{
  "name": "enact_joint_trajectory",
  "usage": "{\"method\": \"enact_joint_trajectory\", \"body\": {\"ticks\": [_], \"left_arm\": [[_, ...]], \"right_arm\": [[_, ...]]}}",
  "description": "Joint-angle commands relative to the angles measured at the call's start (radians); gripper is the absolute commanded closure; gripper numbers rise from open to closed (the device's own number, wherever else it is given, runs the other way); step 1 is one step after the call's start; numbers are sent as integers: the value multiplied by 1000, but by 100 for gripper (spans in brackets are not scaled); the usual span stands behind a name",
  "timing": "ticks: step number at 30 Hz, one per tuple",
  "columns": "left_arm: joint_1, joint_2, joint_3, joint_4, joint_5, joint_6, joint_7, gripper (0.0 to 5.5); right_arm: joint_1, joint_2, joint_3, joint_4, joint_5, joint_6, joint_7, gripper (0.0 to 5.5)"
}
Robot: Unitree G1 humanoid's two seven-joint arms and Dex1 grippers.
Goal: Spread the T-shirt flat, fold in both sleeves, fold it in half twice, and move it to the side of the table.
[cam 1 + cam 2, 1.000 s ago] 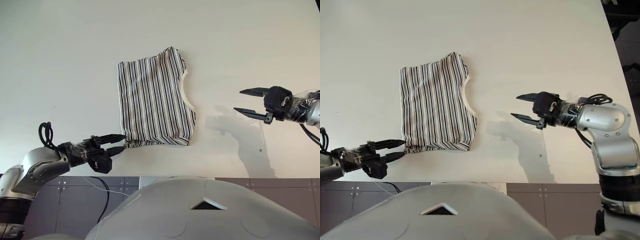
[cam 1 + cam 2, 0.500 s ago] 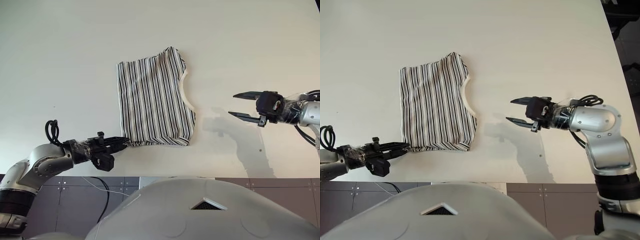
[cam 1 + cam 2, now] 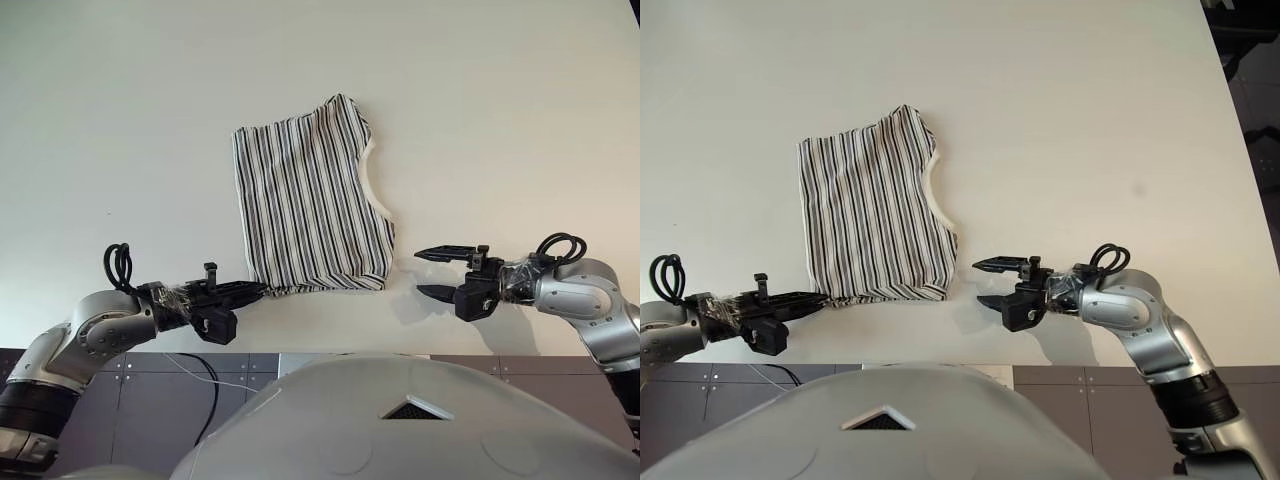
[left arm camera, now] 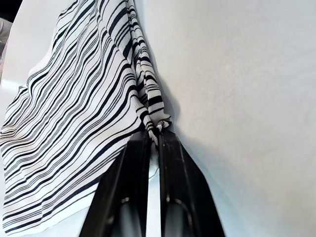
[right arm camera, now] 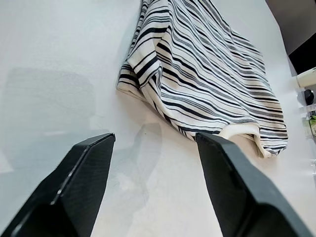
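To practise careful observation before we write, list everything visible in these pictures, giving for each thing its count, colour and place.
T-shirt: one, black-and-white striped with a white neckline, folded, lying mid-table toward the near edge.
Table: one, white, under the T-shirt.
Panels: several, grey, below the table's near edge.
Left gripper: one, black, at the T-shirt's near left corner, shut on the fabric.
Right gripper: one, black, open, just right of the T-shirt's near right corner, apart from it.

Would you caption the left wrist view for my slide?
Left tool pinching one corner of striped T-shirt on the table.
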Motion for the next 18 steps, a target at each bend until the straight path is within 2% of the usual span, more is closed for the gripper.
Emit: {"method": "enact_joint_trajectory", "body": {"ticks": [1,8,18], "left_arm": [[45,-15,2,-66,20,55,-5,540],[52,-11,-1,-125,18,76,-23,540],[56,-17,5,-152,13,82,-38,540]], "right_arm": [[-48,6,53,83,-82,-84,-31,249],[-131,48,153,242,-236,-185,-128,249],[-192,41,238,276,-223,-226,-143,249]]}}
